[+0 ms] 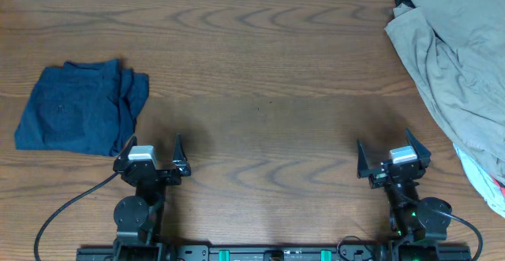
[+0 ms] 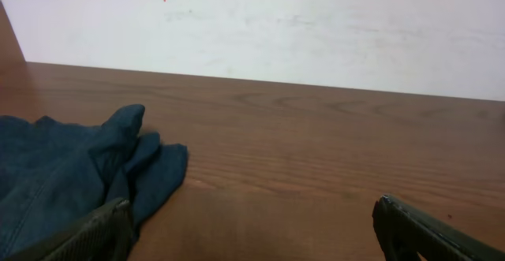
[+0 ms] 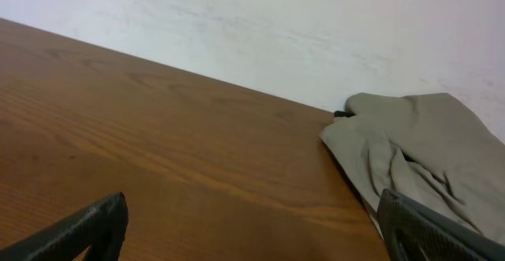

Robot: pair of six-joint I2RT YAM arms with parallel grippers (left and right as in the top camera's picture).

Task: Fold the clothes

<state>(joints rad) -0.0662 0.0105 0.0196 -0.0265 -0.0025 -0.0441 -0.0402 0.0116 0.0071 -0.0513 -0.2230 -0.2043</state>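
Overhead view: the khaki trousers [image 1: 450, 64] lie in a crumpled heap at the far right corner of the table [image 1: 268, 64], partly cut by the picture edge.
Left gripper [image 1: 152, 146]: at the near edge, left side; its fingers are spread wide and carry nothing; well apart from the trousers.
Right gripper [image 1: 384, 146]: at the near edge, right side; also spread wide and empty; near the trousers, not touching them.
Navy garment [image 1: 79, 107]: roughly folded on the left side, just beyond the left gripper.
Light cloth [image 1: 488, 180]: shows from under the trousers at the right edge.
Right wrist view: the trousers [image 3: 418, 151] lie ahead to the right, against the white wall [image 3: 237, 24].
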